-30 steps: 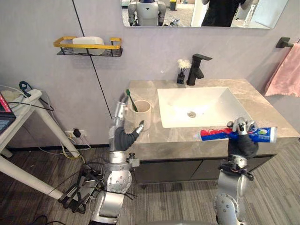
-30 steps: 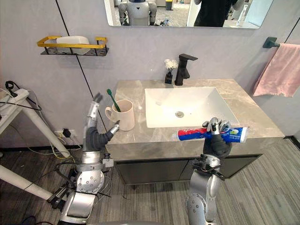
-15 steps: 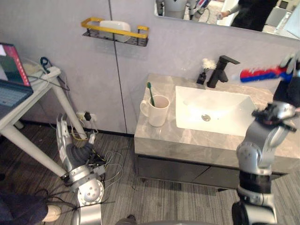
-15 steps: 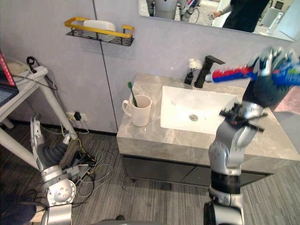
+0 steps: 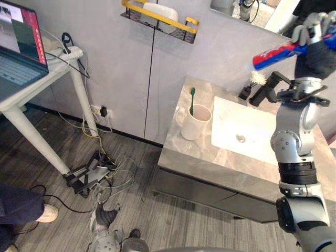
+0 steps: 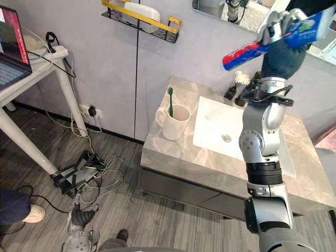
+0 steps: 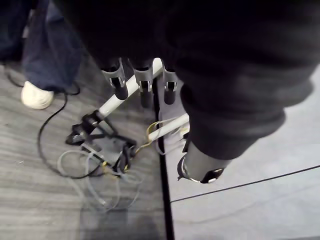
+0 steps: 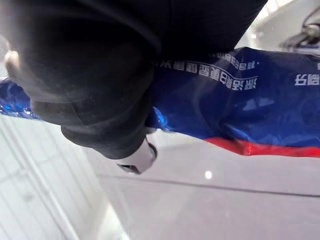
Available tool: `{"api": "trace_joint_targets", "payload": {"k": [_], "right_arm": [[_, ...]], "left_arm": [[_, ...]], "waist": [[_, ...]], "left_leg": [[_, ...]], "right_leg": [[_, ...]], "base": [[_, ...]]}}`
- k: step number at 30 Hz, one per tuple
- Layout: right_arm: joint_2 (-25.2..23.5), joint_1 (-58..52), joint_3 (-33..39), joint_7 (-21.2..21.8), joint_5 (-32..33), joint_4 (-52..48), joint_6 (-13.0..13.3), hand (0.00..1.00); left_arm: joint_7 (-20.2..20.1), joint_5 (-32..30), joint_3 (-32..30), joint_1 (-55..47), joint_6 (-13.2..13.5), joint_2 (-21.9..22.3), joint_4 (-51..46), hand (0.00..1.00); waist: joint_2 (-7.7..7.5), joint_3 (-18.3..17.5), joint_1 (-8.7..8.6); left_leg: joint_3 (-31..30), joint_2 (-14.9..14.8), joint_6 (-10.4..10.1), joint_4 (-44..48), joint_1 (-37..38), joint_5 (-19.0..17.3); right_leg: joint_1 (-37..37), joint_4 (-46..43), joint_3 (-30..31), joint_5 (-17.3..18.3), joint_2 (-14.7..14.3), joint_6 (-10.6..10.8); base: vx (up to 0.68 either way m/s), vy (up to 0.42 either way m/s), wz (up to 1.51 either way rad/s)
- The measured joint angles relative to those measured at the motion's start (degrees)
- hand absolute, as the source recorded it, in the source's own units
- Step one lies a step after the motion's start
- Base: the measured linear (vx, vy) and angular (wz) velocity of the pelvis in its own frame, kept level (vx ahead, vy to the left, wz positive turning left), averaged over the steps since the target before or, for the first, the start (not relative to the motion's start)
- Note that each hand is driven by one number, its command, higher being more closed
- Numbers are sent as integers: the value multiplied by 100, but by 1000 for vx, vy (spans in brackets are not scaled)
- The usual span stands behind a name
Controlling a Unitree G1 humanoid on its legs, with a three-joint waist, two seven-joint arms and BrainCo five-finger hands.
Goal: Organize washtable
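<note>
On the tabletop point(image 5: 210, 157) the mug point(image 5: 197, 122) stands at the basin's point(image 5: 247, 131) nine o'clock, with a toothbrush point(image 5: 192, 100) standing in it. The faucet point(image 5: 265, 89) sits at the basin's twelve o'clock, what may be a small vase point(image 5: 245, 93) just beside it toward eleven. Above the faucet, the toothpaste tube point(image 5: 273, 54) is gripped in the right hand point(image 5: 314, 42). A wall shelf point(image 5: 157, 16) hangs at the mug's eleven o'clock. A side table point(image 5: 37, 79) bearing a laptop point(image 5: 16, 47) stands well apart at nine.

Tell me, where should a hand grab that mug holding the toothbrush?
Probably by its handle, coming from the counter's open left end: the mug stands upright with the handle turned that way, and the toothbrush sticking out blocks a grip from above.
</note>
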State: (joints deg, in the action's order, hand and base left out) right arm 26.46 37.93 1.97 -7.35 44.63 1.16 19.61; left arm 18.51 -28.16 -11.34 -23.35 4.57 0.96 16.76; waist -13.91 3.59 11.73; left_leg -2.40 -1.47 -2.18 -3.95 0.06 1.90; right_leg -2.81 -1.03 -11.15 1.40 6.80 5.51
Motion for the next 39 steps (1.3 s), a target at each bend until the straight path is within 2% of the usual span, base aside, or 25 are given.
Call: {"api": "trace_joint_targets", "payload": {"k": [2, 5, 9, 13, 22, 27, 33, 39], "right_arm": [[185, 86, -309, 65, 186, 122, -52, 100], [521, 266, -847, 394, 575, 300, -179, 100], [713, 301, -1186, 649, 906, 299, -241, 100], [786, 312, -1442, 752, 938, 297, -273, 100], [784, 167, -1645, 767, 946, -60, -272, 100], [779, -182, -1730, 784, 946, -243, -271, 100], [779, -215, -1753, 871, 1009, -248, -269, 100], [777, -222, -1756, 865, 1126, -264, -268, 100]], "left_arm": [[-89, 39, -46, 144, -20, -182, 402, 0], [-116, 45, -196, 419, -49, -470, 1350, 0], [-229, 228, -411, 501, -118, -628, 2041, 0], [-373, 525, -571, 584, -173, -680, 2532, 0], [-473, 1383, -874, 755, -177, -645, 2797, 0], [-471, 1408, -911, 940, -173, -607, 2825, 0], [-470, 1411, -906, 1001, -148, -662, 2777, 0], [-479, 1513, -904, 993, -146, -681, 2747, 0]], "waist": [[-38, 51, 3], [-110, 101, -8], [-212, 211, -66], [-303, 346, -137], [-320, 457, -139], [-350, 472, -138], [-516, 607, -133], [-572, 640, -119]], "left_leg": [[-4, -52, -6, 10, -64, 4], [-48, -84, 11, 96, -184, 29], [-48, -80, 7, 174, -233, 23], [-48, -87, -35, 187, -331, -12], [-150, -180, -81, 184, -507, 21], [-240, -201, -90, 187, -575, 72], [-225, -223, -93, 195, -581, 70], [-170, -243, -103, 205, -611, 62]], "right_leg": [[25, 13, 1, -37, -47, -20], [109, 53, -8, -41, -90, -24], [104, 95, -5, -41, -92, -25], [198, 76, 13, -44, -92, -29], [314, 80, -24, -94, -175, -103], [314, 124, -139, -94, -206, -103], [364, 120, -118, -94, -259, -103], [432, 103, -51, -102, -272, -114]], "base": [[-8, -16, 1], [-11, -25, 3], [0, 0, 0], [-66, -4, -1], [-18, -10, 2], [7, -20, 10], [-7, -3, -1], [-16, -5, -5]]}}
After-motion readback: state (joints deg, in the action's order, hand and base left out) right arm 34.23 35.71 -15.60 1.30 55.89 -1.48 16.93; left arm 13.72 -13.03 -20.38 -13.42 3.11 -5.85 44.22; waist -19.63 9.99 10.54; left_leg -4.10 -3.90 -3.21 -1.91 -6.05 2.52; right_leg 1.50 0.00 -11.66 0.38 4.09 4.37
